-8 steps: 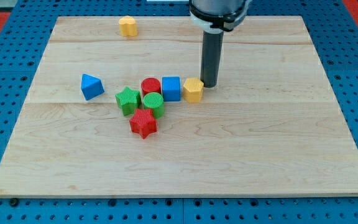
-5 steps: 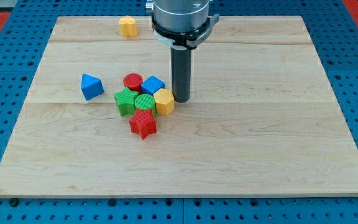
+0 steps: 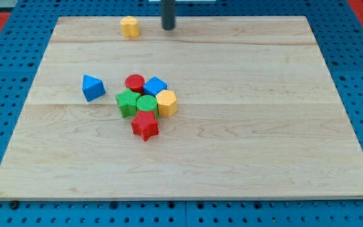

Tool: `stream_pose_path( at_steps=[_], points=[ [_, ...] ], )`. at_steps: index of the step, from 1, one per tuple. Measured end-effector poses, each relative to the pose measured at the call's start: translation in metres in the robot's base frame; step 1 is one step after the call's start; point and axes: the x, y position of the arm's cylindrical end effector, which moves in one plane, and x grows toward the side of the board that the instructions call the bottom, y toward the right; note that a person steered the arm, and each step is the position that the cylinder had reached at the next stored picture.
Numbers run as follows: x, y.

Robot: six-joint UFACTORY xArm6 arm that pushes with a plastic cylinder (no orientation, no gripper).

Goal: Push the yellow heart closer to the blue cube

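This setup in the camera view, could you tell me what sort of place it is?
Probably a robotics lab bench: a wooden board lies on a blue perforated mounting plate, small coloured blocks like the red star sit on it, and my tip hangs near the view's top.

You are seeing only a short stub of my straight, dark, near-black rod, a plain smooth cylinder showing no markings, cables or screws, cut off by the view's top edge and ending in my tip (image 3: 168, 29), blunt and rounded.
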Motion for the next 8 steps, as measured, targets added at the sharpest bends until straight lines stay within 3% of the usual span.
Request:
stream_pose_path(
  at_steps=[1, 2, 3, 7, 8],
  points=[
    [-0.006, -0.036],
    [0.026, -0.067],
    [0.028, -0.097],
    [0.074, -0.017],
    [0.112, -0.010]
  ],
)
